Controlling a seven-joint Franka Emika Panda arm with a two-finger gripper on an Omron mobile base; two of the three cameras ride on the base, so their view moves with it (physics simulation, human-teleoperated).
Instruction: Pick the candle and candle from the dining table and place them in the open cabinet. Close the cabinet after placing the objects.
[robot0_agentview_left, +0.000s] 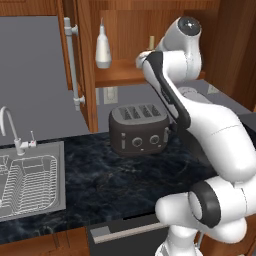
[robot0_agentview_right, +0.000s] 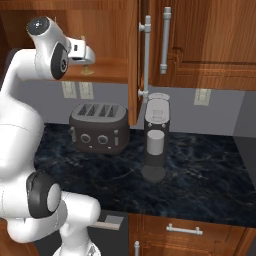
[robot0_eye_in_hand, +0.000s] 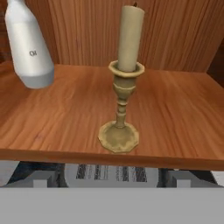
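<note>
The slim pale taper candle (robot0_eye_in_hand: 129, 39) stands upright in its gold candlestick (robot0_eye_in_hand: 119, 131) on the inner shelf (robot0_eye_in_hand: 183, 113) of the open cabinet, touching nothing else. My gripper (robot0_eye_in_hand: 109, 178) is open just in front of the shelf edge, its fingertips (robot0_eye_in_hand: 41, 178) spread wide below the candlestick's base and holding nothing. In the right base view the gripper (robot0_agentview_right: 88, 56) hangs at the shelf (robot0_agentview_right: 112, 70) next to the candlestick's foot (robot0_agentview_right: 88, 71). The candle's top (robot0_agentview_left: 149, 41) peeks over my arm. The squat cream candle and the dining table are out of view.
A white tapered bottle (robot0_eye_in_hand: 27, 43) stands on the shelf left of the candle. The cabinet door (robot0_agentview_right: 134, 60) stands open beside the shelf. Below are a dark toaster (robot0_agentview_left: 139, 129), a coffee machine (robot0_agentview_right: 156, 137), a black marble counter (robot0_agentview_right: 200, 170) and a sink (robot0_agentview_left: 30, 180).
</note>
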